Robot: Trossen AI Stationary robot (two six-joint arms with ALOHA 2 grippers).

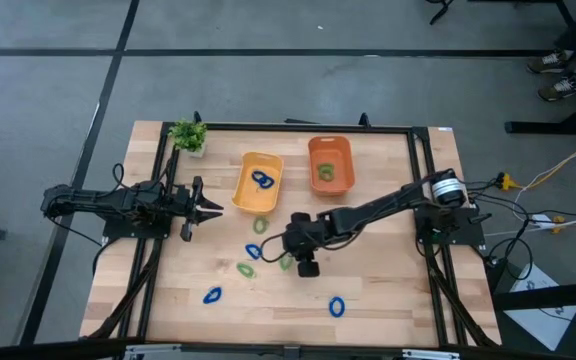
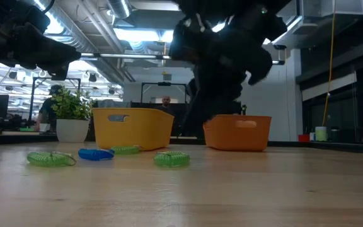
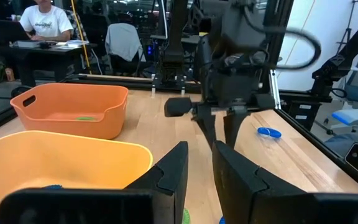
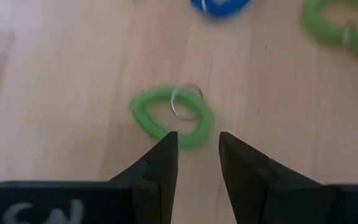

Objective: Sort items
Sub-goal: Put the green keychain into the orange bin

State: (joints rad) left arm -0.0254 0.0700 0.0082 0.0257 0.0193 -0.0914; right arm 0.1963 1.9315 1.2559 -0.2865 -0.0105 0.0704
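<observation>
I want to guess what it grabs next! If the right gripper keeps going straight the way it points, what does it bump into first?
Most likely the green ring lying on the table, just ahead of the open right gripper; how close is unclear.

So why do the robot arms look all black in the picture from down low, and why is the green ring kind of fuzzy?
Low view: bright ceiling lights behind turn the right arm into a dark shape. Right wrist view: the camera is moving with the hand, so the green ring is soft, and the blue ring behind it blurs too.
</observation>
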